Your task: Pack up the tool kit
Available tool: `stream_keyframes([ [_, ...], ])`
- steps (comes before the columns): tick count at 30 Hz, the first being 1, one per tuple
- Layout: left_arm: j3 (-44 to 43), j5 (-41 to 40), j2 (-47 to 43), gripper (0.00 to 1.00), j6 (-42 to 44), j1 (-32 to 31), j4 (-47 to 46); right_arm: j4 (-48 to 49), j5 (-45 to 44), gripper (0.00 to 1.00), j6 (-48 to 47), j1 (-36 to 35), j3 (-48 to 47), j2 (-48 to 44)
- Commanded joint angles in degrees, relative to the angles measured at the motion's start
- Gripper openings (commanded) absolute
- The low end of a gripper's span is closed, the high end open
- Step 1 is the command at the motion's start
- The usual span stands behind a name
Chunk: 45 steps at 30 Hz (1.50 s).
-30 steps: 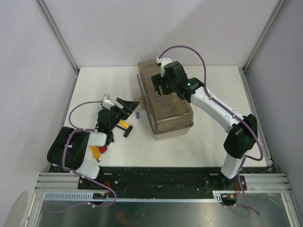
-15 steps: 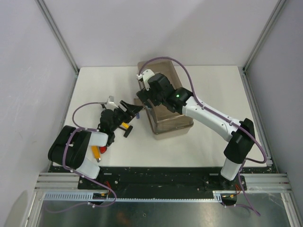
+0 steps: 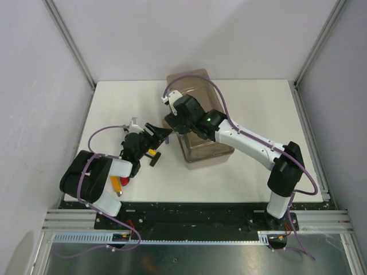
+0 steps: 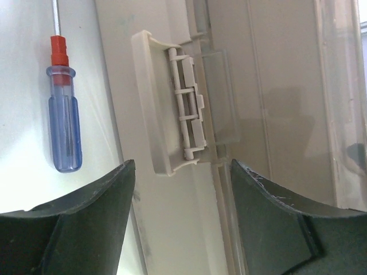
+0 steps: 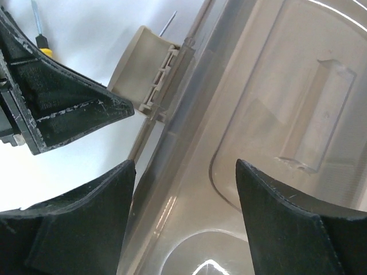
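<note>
The tool kit's beige box with its translucent brown lid (image 3: 207,143) stands mid-table, lid down. My right gripper (image 3: 173,122) hovers open over the lid's left edge (image 5: 275,91), nothing between its fingers. My left gripper (image 3: 160,133) is open just left of the box, facing the beige latch (image 4: 172,123), which hangs flipped outward from the box's side. The same latch (image 5: 143,66) shows in the right wrist view beside a left finger (image 5: 63,114). A blue-handled screwdriver with a red collar (image 4: 64,129) lies on the table beside the box.
A yellow-and-black-handled tool (image 3: 152,153) lies left of the box near my left arm. A yellow and red tool (image 3: 118,183) lies by the left arm's base. A yellow-handled screwdriver (image 5: 41,44) shows on the white table (image 3: 252,172).
My right gripper has swung from over the lid's top handle leftward to the box's left edge. My left gripper has edged right toward the latch. Both jaws have narrowed a little.
</note>
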<state>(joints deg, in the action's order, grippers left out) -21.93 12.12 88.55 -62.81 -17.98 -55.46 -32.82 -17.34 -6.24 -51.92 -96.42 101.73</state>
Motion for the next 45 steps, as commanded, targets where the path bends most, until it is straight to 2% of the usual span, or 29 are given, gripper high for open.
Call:
stream_keyframes([
  [1,-3.2,-2.2,2.2,0.70,0.7,0.4,-0.8,0.2,-2.4,0.76,-0.7,-0.2,1.0,1.8],
  [19,-9.2,0.5,9.3,0.32,0.3,2.7,-0.8,0.3,-6.6,0.75,-2.1,-0.9,0.9,4.9],
  [25,-9.6,0.7,10.3,0.20,0.5,2.8,-0.8,0.3,-7.7,0.79,-2.9,-1.5,1.0,5.4],
  [31,-9.8,1.1,10.3,0.09,0.8,2.9,-0.7,0.3,-12.7,0.91,-4.7,-1.4,1.7,6.0],
  [36,-10.1,1.3,10.6,0.05,0.5,2.9,-0.7,-0.7,-16.0,0.91,-3.9,-0.1,0.8,5.8],
  [45,-10.2,0.6,10.5,0.03,-0.3,2.9,-0.7,-2.0,-19.7,0.79,-1.7,2.1,-3.9,4.7],
])
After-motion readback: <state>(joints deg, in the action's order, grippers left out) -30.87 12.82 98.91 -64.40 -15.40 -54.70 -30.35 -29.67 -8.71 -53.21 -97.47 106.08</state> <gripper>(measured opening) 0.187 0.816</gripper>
